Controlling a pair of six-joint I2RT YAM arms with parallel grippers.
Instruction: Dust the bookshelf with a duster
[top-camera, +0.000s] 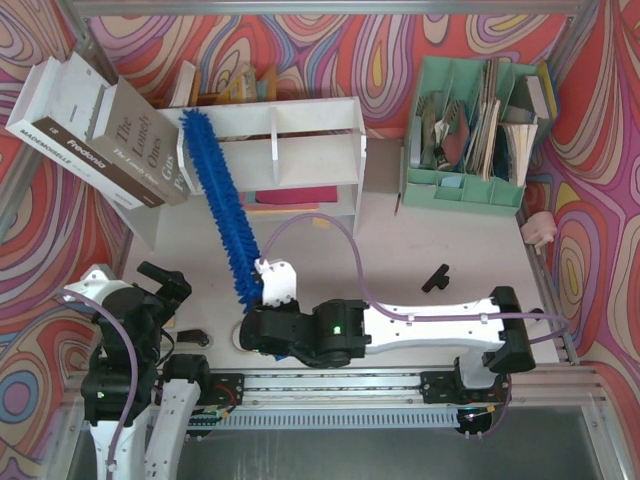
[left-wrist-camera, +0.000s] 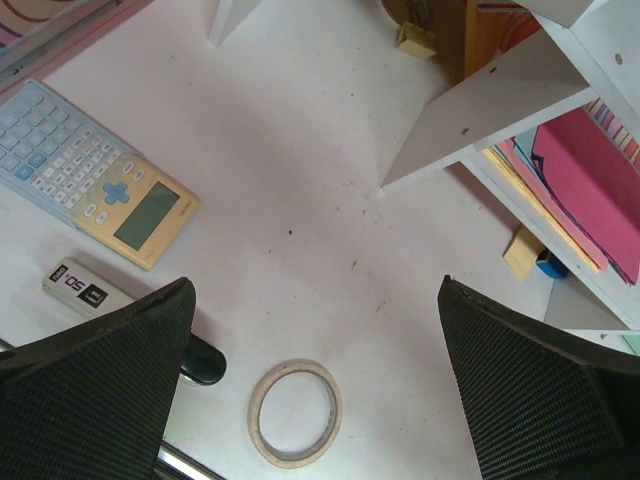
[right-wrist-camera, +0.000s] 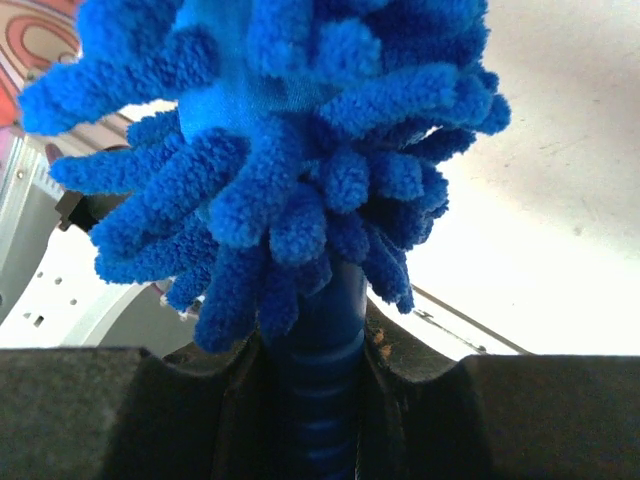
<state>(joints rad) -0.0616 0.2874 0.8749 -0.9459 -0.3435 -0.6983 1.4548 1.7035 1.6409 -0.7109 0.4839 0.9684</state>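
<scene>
Right gripper (right-wrist-camera: 322, 400) was clenched on the thin, stiff handle of the duster (top-camera: 222, 200), likely the best hold, since its light, soft, shaggy head would flop, stretching ahead of the jaws toward the bookshelf (top-camera: 300, 115) beyond.

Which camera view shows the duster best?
Top external: the duster shows full length, tip by the bookshelf. Right wrist shows only its handle in the right gripper and nearby bristles. Left wrist shows none of it.

Left fingers (left-wrist-camera: 90, 380) spread wide, right fingers (right-wrist-camera: 120, 410) clamped
</scene>
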